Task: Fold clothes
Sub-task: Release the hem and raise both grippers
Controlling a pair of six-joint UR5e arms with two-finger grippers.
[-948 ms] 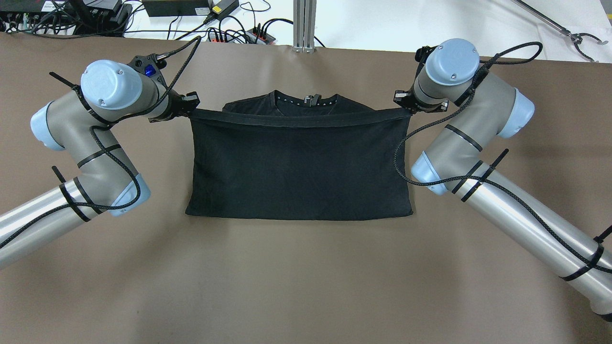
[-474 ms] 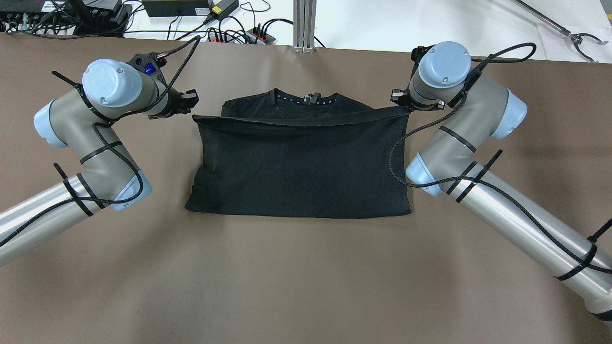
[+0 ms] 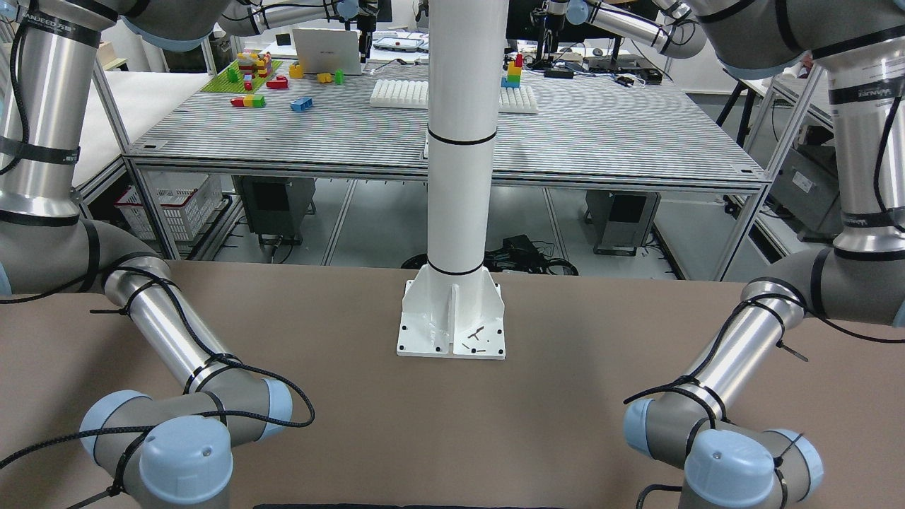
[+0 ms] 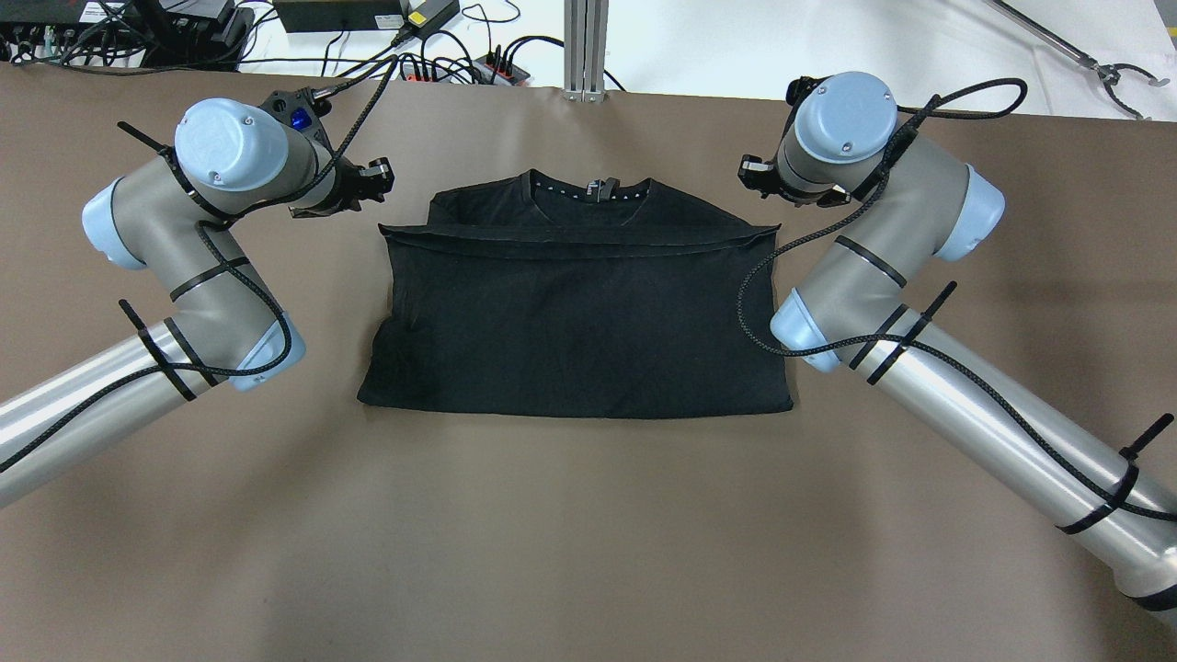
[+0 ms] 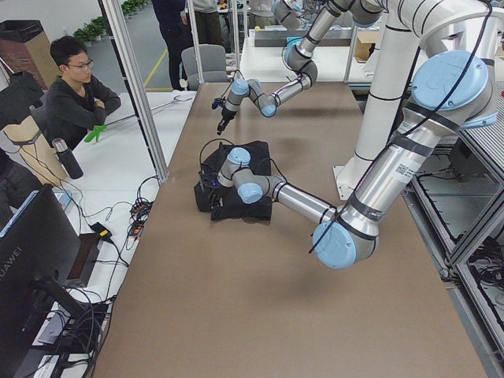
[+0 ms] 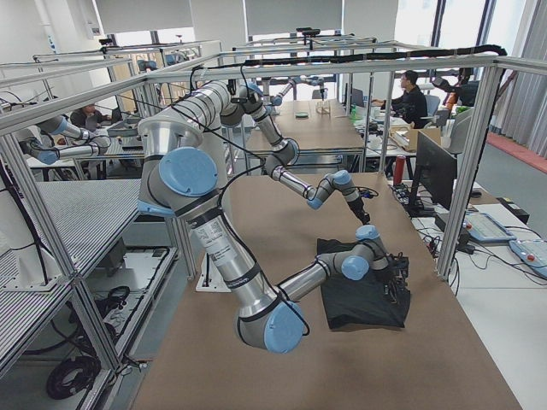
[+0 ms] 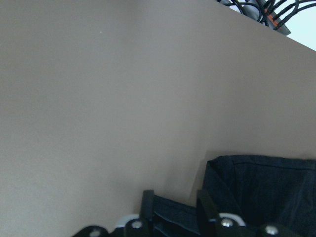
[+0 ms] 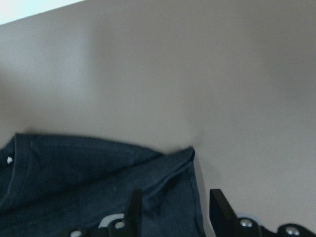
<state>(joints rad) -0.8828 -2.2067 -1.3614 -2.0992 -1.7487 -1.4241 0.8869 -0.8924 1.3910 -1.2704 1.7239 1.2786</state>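
The black clothes (image 4: 575, 322) lie flat at mid worktop (image 4: 588, 533), matte and doubled over: a hemmed edge runs straight across just below the collar (image 4: 588, 188), and the near edge is a neat fold. The left pincer (image 4: 375, 176) and right pincer (image 4: 747, 173) are both spread and empty, just off its far corners

Front-facing view: clothes (image 3: 403, 506) cut to thin black sliver by bottom edge. Overhead: right gripper (image 4: 748, 173) mostly hidden under own wrist. Left wrist view: left gripper (image 7: 175, 196) cropped at bottom edge, clothes running off right edge. Side views: finger gaps too small to tell.
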